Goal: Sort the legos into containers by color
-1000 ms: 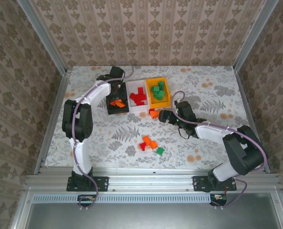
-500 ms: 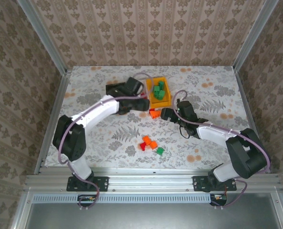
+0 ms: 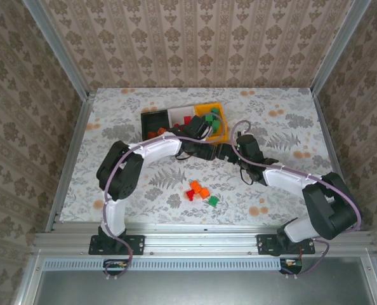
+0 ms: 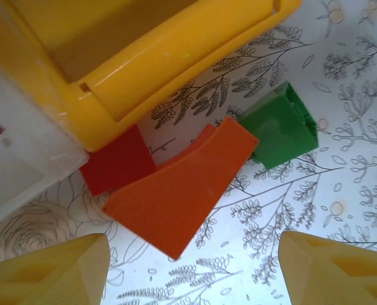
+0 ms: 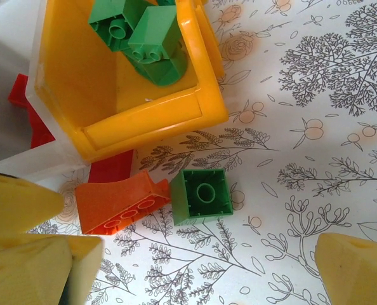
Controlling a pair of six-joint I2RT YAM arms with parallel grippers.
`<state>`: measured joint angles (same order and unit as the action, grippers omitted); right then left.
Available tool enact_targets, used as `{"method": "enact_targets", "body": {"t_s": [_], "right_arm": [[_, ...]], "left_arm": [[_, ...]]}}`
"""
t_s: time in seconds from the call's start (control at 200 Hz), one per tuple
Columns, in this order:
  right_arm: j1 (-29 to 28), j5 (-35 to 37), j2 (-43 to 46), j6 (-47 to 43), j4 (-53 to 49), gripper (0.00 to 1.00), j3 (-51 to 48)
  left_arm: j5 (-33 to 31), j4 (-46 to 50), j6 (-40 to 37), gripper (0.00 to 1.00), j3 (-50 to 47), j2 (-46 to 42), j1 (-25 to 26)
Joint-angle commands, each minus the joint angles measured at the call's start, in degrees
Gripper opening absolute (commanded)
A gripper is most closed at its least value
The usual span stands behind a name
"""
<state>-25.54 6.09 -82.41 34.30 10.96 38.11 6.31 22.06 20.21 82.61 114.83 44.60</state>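
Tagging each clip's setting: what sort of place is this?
Probably a lab robot test cell, not a home: aluminium frame rails edge the table, and wallpaper-print panels wall it in.

Lab test cell; aluminium frame [image 3: 204, 241], wallpapered walls [image 3: 201, 44]

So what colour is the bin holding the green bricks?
Orange-yellow bin, clearest in the right wrist view.

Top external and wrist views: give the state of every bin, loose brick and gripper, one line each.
black bin, upright, holds orange bricks
white bin, upright, holds red bricks
orange-yellow bin, upright, holds green bricks
orange curved brick, loose on table
loose green brick, on table
red brick, loose against the bins
brick cluster, unsorted at mid-table
left gripper, open, empty
right gripper, open, empty
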Motion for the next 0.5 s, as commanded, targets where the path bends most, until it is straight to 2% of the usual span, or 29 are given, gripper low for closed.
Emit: {"method": "enact_targets", "body": {"t_s": [0.0, 0.18, 0.495], "right_arm": [[-0.12, 1.56, 1.66, -0.12, -0.55, 1.0, -0.9], [-0.12, 1.56, 1.48, -0.1, -0.43, 1.0, -0.92], [-0.12, 1.49, 0.77, -0.2, -0.72, 1.0, -0.5]], "left_arm": [[-1.09, -1.63, -2.12, 0.72, 1.43, 0.64, -0.08], [0.26, -5.42, -2.2, 0.7, 0.64, 2.28, 0.2], [1.83, -7.34, -2.75, 0.6, 0.31, 2.91, 2.09]]}}
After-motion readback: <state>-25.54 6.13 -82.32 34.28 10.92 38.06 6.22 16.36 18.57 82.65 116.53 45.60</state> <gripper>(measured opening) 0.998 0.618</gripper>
